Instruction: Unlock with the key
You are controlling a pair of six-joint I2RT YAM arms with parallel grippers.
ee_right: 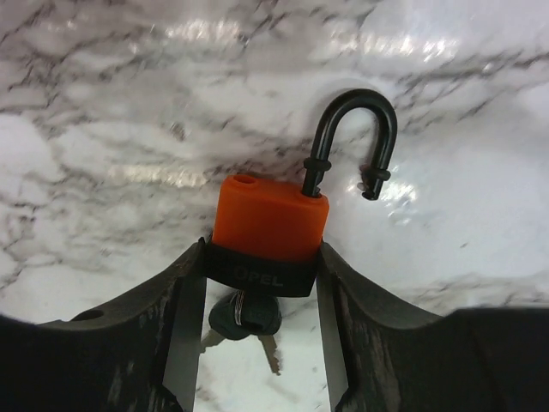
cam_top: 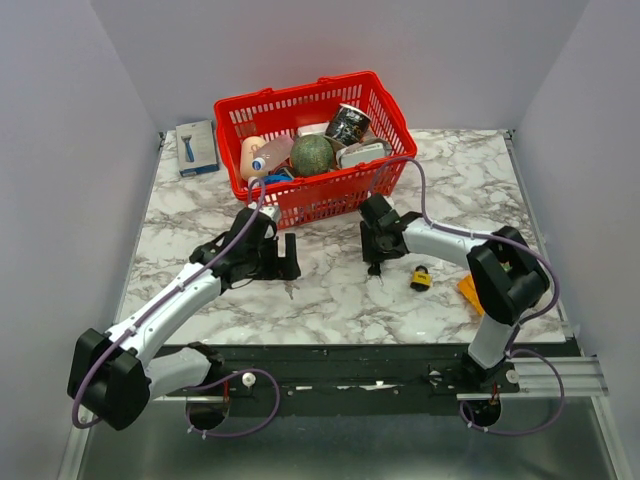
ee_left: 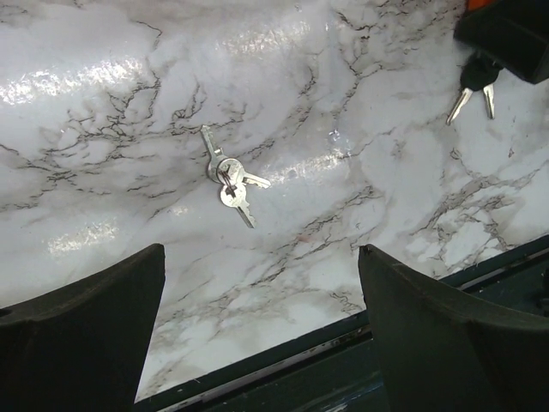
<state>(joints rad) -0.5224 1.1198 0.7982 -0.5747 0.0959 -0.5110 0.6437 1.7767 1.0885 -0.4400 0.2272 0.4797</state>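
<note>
**Padlock in the right gripper, shackle swung out**

The right gripper (ee_right: 262, 251) is closed on the orange padlock (ee_right: 268, 215), with one finger on each narrow side of its body. The long axis of the padlock runs along the gripper. The shackle (ee_right: 356, 107) points away from the wrist, over the table (ee_right: 103, 129). The key (ee_right: 244, 316) sits in the bottom of the body, on the wrist side, between the fingers.

One leg of the shackle stands free beside the body and its hole in the top is empty, so the lock seems already open.

The left gripper (ee_left: 262, 257) is wide and holds nothing. It stands to the left of the right one, apart from it, and loose keys (ee_left: 230, 178) lie on the table in front of it. If the key must be pulled out, the left gripper is the free one.

From above, the padlock is hidden under the right gripper. The blade of the key is inside the body, so how far it is turned cannot be told. A yellow lock (cam_top: 421, 278) lies near the right arm.
</note>
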